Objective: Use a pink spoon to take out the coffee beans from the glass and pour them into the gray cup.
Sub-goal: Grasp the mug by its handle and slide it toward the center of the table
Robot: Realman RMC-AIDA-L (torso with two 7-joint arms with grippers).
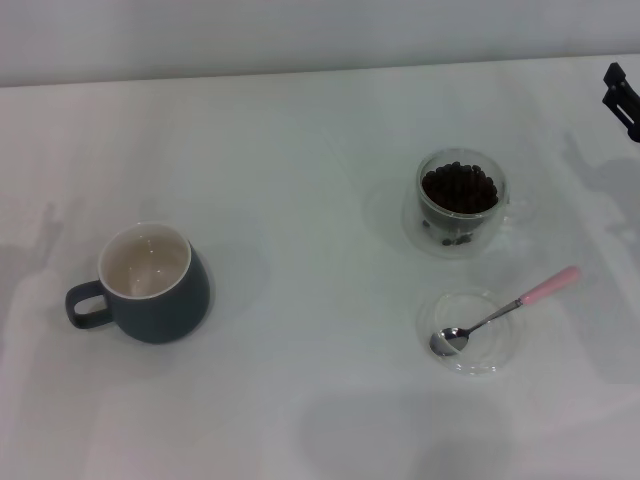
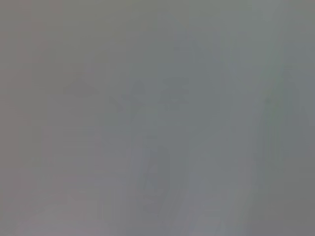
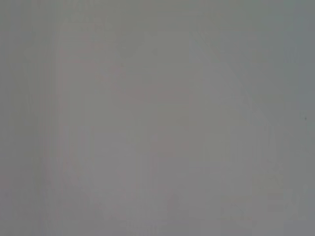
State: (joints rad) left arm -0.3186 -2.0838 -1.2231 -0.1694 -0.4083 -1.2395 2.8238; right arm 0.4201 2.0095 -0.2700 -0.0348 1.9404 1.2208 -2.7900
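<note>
The pink spoon [image 1: 500, 312] lies with its silver bowl in a flat clear glass saucer [image 1: 478, 358] at the front right, its pink handle pointing to the back right. Behind it stands the glass [image 1: 462, 205], filled with dark coffee beans [image 1: 459, 187]. The gray cup [image 1: 152, 284] stands at the left, upright, its handle to the left and its off-white inside showing no beans. A black part of my right gripper [image 1: 622, 98] shows at the far right edge, behind and to the right of the glass. My left gripper is out of view. Both wrist views show only plain grey.
The white table [image 1: 300, 180] runs back to a pale wall. Open table surface lies between the gray cup and the glass.
</note>
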